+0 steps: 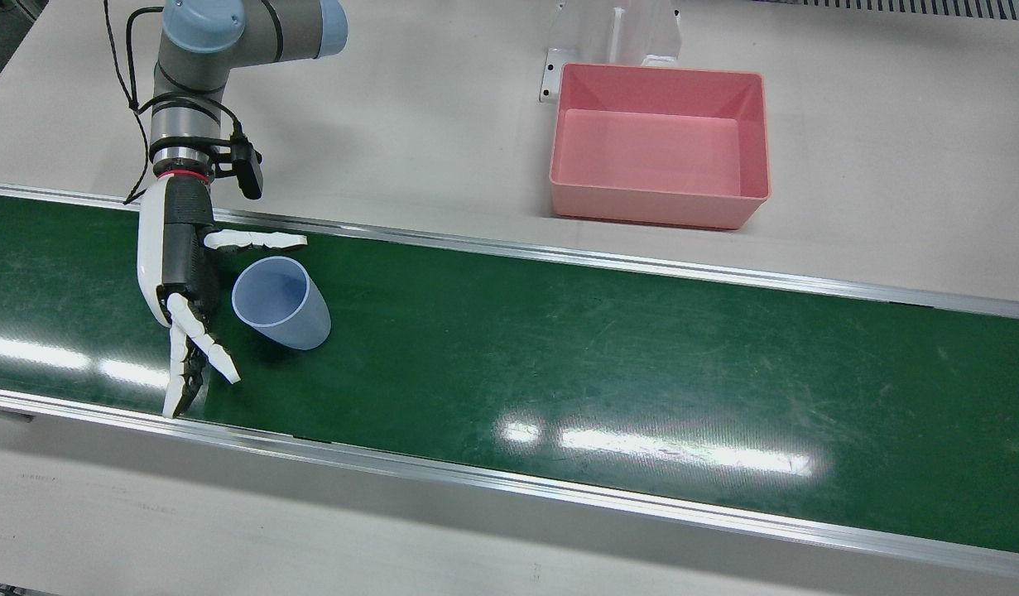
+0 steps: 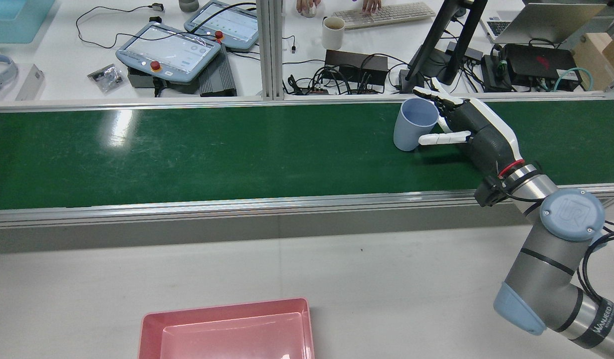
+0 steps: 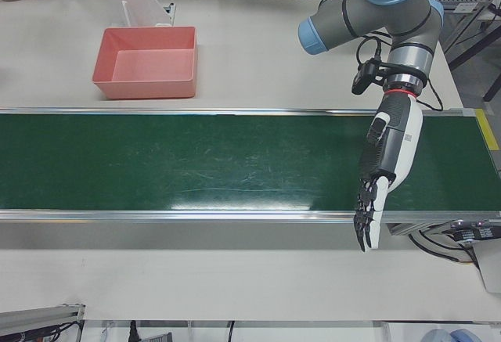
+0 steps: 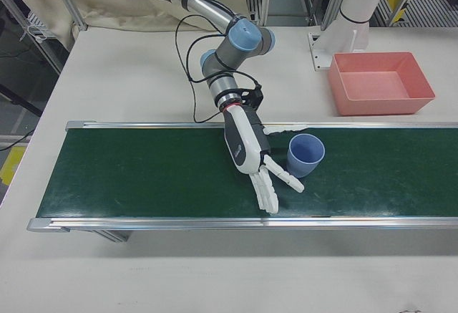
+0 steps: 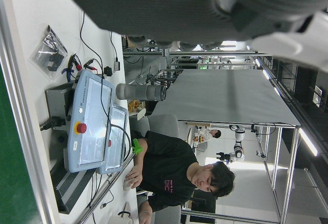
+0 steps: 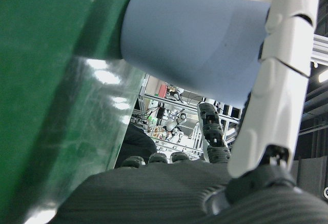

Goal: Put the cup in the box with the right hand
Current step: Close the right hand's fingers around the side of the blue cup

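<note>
On the green conveyor belt [image 1: 559, 348] the pale blue plastic cup [image 1: 282, 302] stood upright, right hand [image 1: 182, 273] spread around it without gripping, pink plastic box [image 1: 660, 145] well apart on the desk [image 1: 890, 165].

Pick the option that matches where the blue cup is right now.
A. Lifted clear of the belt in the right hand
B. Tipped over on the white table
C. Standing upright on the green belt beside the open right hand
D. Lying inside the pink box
C. The blue cup stands upright on the green belt, with the right hand open beside it, fingers spread around it but not closed; the pink box holds nothing.
</note>
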Motion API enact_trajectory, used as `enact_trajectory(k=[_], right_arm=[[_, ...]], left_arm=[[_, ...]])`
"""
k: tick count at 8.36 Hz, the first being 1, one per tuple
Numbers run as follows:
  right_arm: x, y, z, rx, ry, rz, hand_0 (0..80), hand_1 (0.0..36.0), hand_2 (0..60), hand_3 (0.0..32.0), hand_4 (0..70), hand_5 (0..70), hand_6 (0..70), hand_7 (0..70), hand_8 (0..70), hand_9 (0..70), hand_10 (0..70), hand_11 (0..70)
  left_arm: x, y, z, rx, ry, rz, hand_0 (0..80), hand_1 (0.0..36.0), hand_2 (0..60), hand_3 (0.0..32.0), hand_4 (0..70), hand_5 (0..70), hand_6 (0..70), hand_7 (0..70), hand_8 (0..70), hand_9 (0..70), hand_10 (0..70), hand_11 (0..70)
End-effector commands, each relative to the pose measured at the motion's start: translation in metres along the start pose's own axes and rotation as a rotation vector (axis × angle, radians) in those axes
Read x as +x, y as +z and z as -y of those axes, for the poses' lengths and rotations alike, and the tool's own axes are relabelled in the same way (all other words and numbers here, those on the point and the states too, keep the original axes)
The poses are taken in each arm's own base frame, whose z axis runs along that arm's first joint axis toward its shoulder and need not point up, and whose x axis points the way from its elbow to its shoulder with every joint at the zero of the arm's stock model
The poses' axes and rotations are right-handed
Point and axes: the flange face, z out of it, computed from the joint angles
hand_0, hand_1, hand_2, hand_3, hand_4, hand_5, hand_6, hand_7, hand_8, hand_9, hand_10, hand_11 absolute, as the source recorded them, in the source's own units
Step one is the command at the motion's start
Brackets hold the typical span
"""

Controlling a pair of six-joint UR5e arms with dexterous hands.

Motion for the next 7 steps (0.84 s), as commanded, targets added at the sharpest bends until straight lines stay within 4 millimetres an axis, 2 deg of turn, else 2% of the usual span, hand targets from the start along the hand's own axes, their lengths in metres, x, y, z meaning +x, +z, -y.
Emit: enact_trajectory(k=[1,2,3,4,5,6,7], right_arm=[[0.007,0.001,-0.005,-0.008,0.006,-0.009,52.6,19.9,8.4,0.0,5.2,5.2,1.1,0.0,0.0,0.0,0.0,0.0],[0.007,0.001,-0.006,-0.010,0.005,-0.010,52.4,20.5,13.0,0.0,8.9,5.0,1.7,1.0,0.0,0.0,0.0,0.0],[0.008,0.001,-0.005,-0.004,0.002,-0.014,52.2,22.5,22.2,0.0,9.4,5.4,3.0,6.9,0.0,0.1,0.0,0.0],[0.008,-0.001,-0.003,0.013,-0.007,-0.021,52.2,24.2,31.2,0.0,14.2,6.0,5.6,18.5,2.6,7.7,0.0,0.0],[0.006,-0.002,-0.003,0.024,-0.011,-0.016,51.8,24.4,40.7,0.0,30.4,6.6,10.9,41.0,14.5,27.3,1.3,3.4],[0.005,0.002,-0.012,0.011,0.001,-0.007,51.7,23.8,51.7,0.0,59.1,7.5,17.3,65.9,31.9,52.6,9.6,14.8],[-0.001,0.003,-0.025,-0.013,0.020,0.006,53.3,24.3,60.0,0.0,70.0,9.6,24.1,70.0,47.9,70.0,21.8,32.1]], left_arm=[[0.000,0.000,0.000,-0.001,0.000,0.000,0.0,0.0,0.0,0.0,0.0,0.0,0.0,0.0,0.0,0.0,0.0,0.0],[0.000,0.000,0.000,0.000,0.000,0.000,0.0,0.0,0.0,0.0,0.0,0.0,0.0,0.0,0.0,0.0,0.0,0.0],[0.000,0.000,0.000,0.000,0.000,0.000,0.0,0.0,0.0,0.0,0.0,0.0,0.0,0.0,0.0,0.0,0.0,0.0],[0.000,0.000,0.000,0.000,0.000,0.000,0.0,0.0,0.0,0.0,0.0,0.0,0.0,0.0,0.0,0.0,0.0,0.0],[0.000,0.000,0.000,0.000,0.000,0.000,0.0,0.0,0.0,0.0,0.0,0.0,0.0,0.0,0.0,0.0,0.0,0.0],[0.000,0.000,0.000,0.000,0.000,0.000,0.0,0.0,0.0,0.0,0.0,0.0,0.0,0.0,0.0,0.0,0.0,0.0],[0.000,0.000,0.000,0.000,0.000,0.000,0.0,0.0,0.0,0.0,0.0,0.0,0.0,0.0,0.0,0.0,0.0,0.0]])
